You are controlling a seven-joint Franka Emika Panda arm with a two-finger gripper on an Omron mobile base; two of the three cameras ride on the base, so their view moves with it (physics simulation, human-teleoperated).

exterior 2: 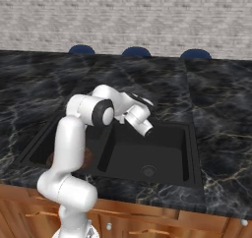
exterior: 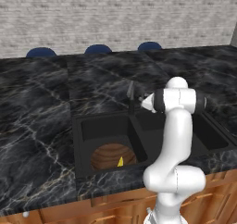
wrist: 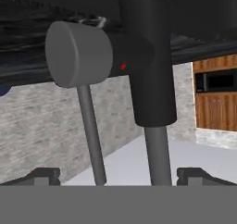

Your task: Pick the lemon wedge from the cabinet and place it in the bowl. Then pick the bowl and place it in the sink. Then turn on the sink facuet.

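The small yellow lemon wedge was seen lying in the wide, grained dark-wood bowl, which sat in the left basin of the black rectangular sink. Only the tap remained to be turned on. The gripper, fingers spread, was held close at the slim, cylindrical dark grey faucet.
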